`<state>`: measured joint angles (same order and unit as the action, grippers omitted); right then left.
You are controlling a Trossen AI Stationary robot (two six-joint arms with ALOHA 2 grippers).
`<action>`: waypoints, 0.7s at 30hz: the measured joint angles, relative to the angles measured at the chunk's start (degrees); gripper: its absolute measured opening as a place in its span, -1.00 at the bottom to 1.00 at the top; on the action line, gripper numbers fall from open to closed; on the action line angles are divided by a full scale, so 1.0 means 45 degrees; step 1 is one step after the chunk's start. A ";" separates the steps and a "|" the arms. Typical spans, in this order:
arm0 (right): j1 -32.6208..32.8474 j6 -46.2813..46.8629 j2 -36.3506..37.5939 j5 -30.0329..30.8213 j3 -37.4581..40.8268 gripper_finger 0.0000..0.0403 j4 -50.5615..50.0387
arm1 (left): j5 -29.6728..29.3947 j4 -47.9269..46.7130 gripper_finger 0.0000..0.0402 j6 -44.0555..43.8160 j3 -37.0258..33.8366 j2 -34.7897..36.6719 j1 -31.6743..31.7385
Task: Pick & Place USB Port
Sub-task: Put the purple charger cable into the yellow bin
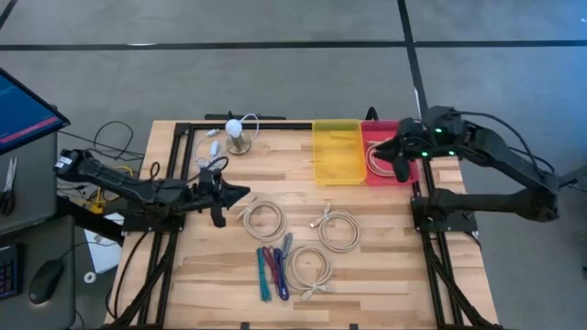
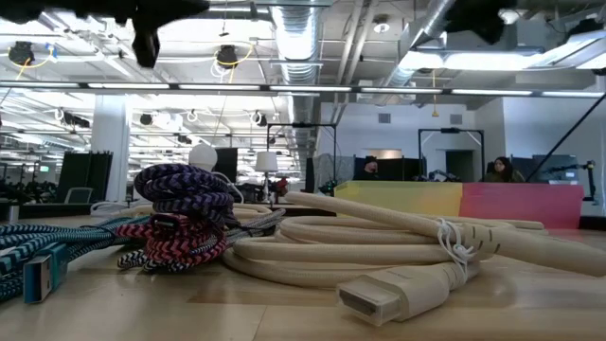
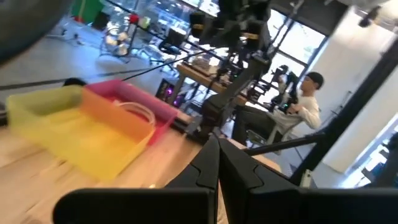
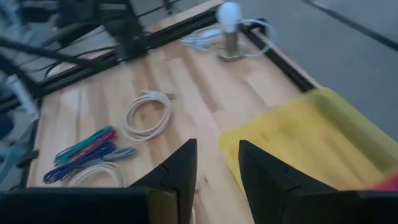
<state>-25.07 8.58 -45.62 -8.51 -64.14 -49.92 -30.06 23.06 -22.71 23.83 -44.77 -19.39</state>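
Three coiled white USB cables lie flat on the wooden table: one just right of my left gripper, one mid-table, one nearer the front. A bundle of braided coloured cables lies beside the last. A fourth white coil sits in the red bin. My left gripper is shut and empty, hovering left of the cables. My right gripper hangs open and empty over the red bin, with the yellow bin before its fingers.
The yellow bin stands left of the red one at the table's far edge. A small white-headed lamp with its cord stands at the far left. A monitor, a mouse and loose wires lie off the table's left side. People sit in the room behind.
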 joint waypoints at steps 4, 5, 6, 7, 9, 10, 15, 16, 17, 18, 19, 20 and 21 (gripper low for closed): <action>-0.0002 0.0697 0.1003 0.0987 0.0000 -0.45 -0.0618 | -0.0055 -0.1790 -0.97 -0.0250 0.1418 -0.0911 -0.0299; -0.0002 0.0843 0.1211 0.1239 0.0000 -0.45 -0.0710 | -0.0068 -0.2239 -0.97 -0.0448 0.1829 -0.1247 -0.0367; -0.0002 0.1007 0.1434 0.1418 0.0000 -0.45 -0.0755 | -0.0073 -0.2692 -0.97 -0.0697 0.2220 -0.1582 -0.0445; 0.0003 0.1139 0.1637 0.1596 0.0005 -0.45 -0.0776 | -0.0071 -0.3132 -0.97 -0.0990 0.2596 -0.1926 -0.0535; -0.0002 0.1382 0.1986 0.2073 0.0002 -0.45 -0.0904 | -0.0078 -0.3896 -0.97 -0.1576 0.3341 -0.2682 -0.0748; -0.0002 0.1466 0.2208 0.2266 0.0005 -0.45 -0.0987 | -0.0073 -0.4229 -0.97 -0.1952 0.3685 -0.3039 -0.0850; -0.0002 0.1990 0.2942 0.3280 0.0005 -0.45 -0.1468 | -0.0065 -0.5699 -0.97 -0.5559 0.5130 -0.4644 -0.1133; -0.0002 0.2067 0.3031 0.3416 0.0005 -0.45 -0.1570 | -0.0048 -0.5864 -0.97 -0.6362 0.5288 -0.4934 -0.1183; -0.0002 0.2094 0.3088 0.3570 0.0005 -0.45 -0.1665 | 0.0002 -0.5994 -0.97 -0.7141 0.5408 -0.5200 -0.1221; -0.0002 0.2107 0.3143 0.3651 0.0005 -0.45 -0.1759 | 0.0082 -0.6055 -0.97 -0.7930 0.5472 -0.5435 -0.1256; -0.0002 0.2112 0.3171 0.3706 0.0005 -0.45 -0.1851 | 0.0293 -0.6057 -0.97 -0.8668 0.5491 -0.5621 -0.1274; -0.0002 0.2112 0.3171 0.3728 0.0005 -0.45 -0.1936 | 0.0499 -0.6087 -0.97 -0.9433 0.5496 -0.5817 -0.1279; -0.0002 0.2112 0.3171 0.3730 0.0005 -0.45 -0.2023 | 0.0742 -0.6183 -0.97 -1.0186 0.5504 -0.6013 -0.1283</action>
<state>-25.08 18.09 -31.35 8.28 -64.12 -59.03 -26.72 -4.77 -68.54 48.60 -71.83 -25.17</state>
